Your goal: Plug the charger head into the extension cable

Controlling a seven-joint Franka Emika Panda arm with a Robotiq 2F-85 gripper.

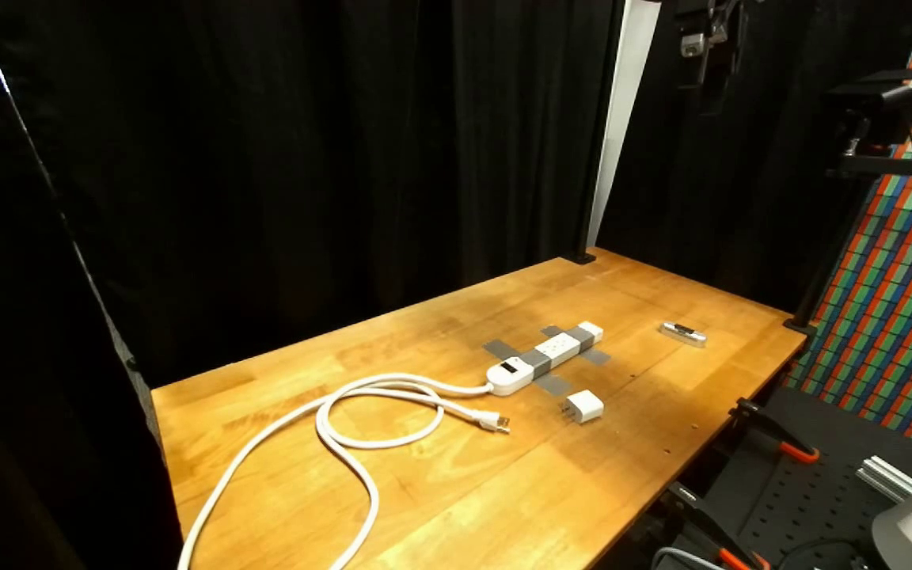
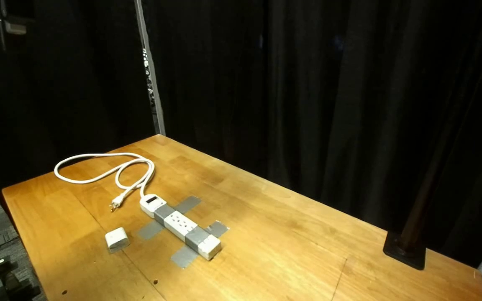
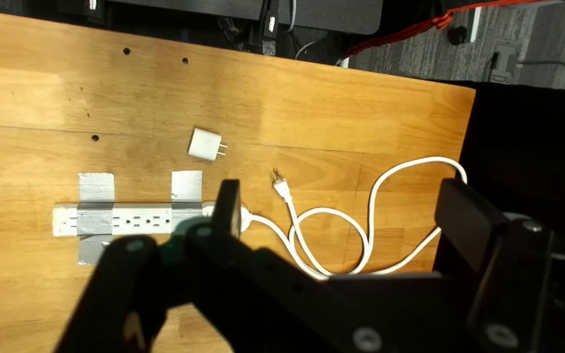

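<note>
The charger head [image 1: 584, 406] is a small white block lying on the wooden table, prongs sideways. It also shows in an exterior view [image 2: 116, 239] and in the wrist view [image 3: 205, 144]. The extension cable [image 1: 557, 347] is a white strip taped flat to the table, sockets up; it also shows in an exterior view [image 2: 180, 225] and in the wrist view [image 3: 142, 228]. The charger head lies beside the strip, apart from it. My gripper [image 3: 346, 206] is open and empty, high above the table. One finger hides part of the strip's switch end in the wrist view.
The white cord loops over the table; its plug [image 1: 492, 420] lies near the charger head. A small thin grey object [image 1: 684, 333] lies beyond the strip. Clamps [image 1: 777, 433] grip the table's edge. A black post base [image 2: 406, 251] stands at the table's edge. Black curtains hang behind.
</note>
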